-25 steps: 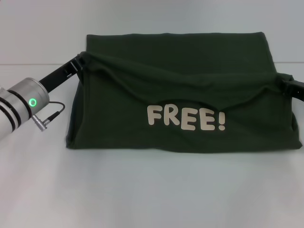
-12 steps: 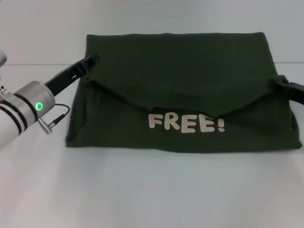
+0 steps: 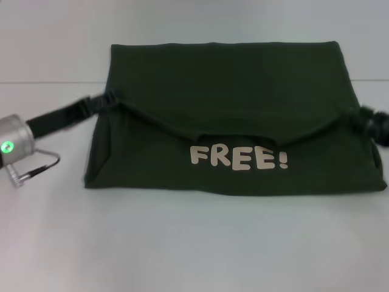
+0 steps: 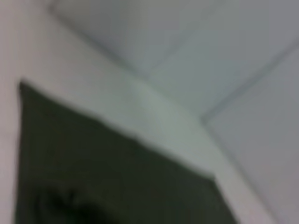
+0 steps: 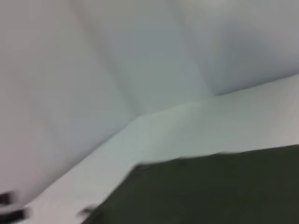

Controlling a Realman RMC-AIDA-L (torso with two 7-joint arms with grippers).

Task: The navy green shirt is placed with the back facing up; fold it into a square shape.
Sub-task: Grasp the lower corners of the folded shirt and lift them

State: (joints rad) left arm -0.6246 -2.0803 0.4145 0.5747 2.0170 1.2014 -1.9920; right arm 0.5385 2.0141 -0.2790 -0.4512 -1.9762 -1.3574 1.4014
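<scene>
navy green shirt (image 3: 231,115) folded on desk (image 3: 194,243), "free!" print up. left hand (image 3: 108,99) and right hand (image 3: 363,117) at its side edges; grip state unclear.

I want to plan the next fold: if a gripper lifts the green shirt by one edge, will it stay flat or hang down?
The navy green shirt would probably droop: its folded flap already sags in a curve. It looks light, and likely slides easily on the smooth table.

One navy green shirt (image 3: 231,115), one left end effector (image 3: 109,97) and one right end effector (image 3: 364,117).
</scene>
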